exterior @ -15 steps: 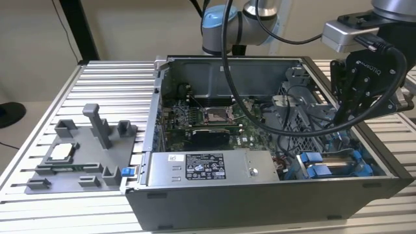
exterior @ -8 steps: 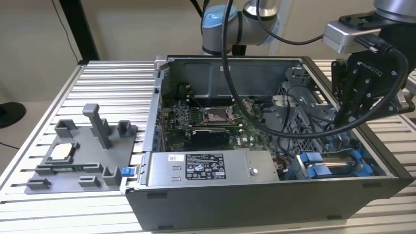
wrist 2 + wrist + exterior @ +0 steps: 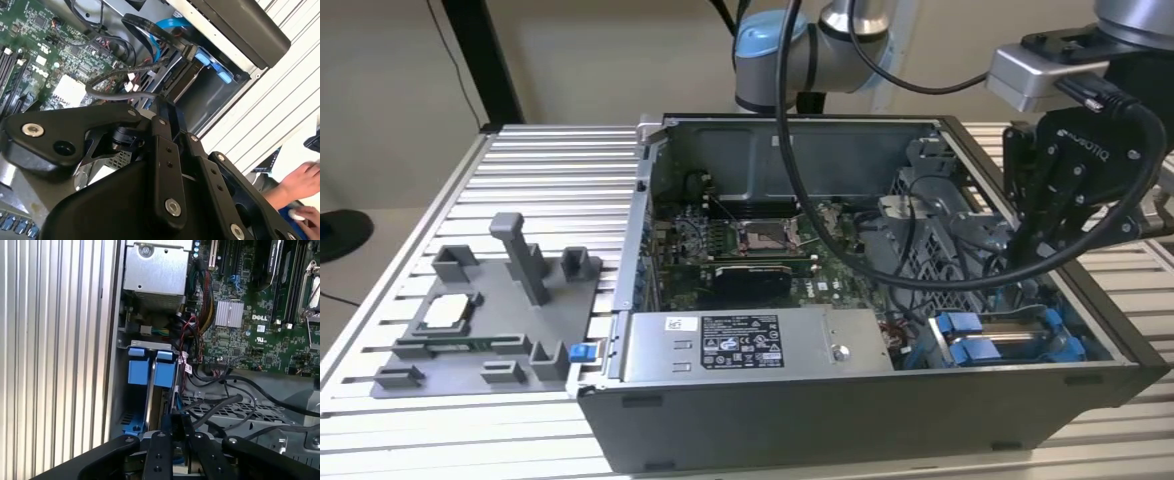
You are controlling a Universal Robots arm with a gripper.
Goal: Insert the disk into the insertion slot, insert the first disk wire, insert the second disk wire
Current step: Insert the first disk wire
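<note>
The insertion slot (image 3: 1047, 335) is the grey bay at the case's corner nearest the camera, on the exterior view's right. The disk stands on edge inside it, its blue carrier end (image 3: 165, 371) beside a second blue tab (image 3: 137, 372) at the mouth. A flat black wire (image 3: 150, 30) and a light blue wire (image 3: 167, 24) run to the drive's end by a blue tab (image 3: 216, 67); I cannot tell how they are seated. My gripper (image 3: 174, 424) hangs just above the bay with its fingers together, also visible from outside as the gripper (image 3: 1023, 255). I cannot see anything between the fingers.
The open computer case (image 3: 854, 420) lies on a slatted metal table. A grey power-supply box (image 3: 747, 345) sits beside the bay, the motherboard (image 3: 747, 240) behind it. Thick black cables (image 3: 947, 285) loop by the gripper. A grey fixture (image 3: 494, 310) is on the exterior view's left. A person's hand (image 3: 300, 192) is off the table.
</note>
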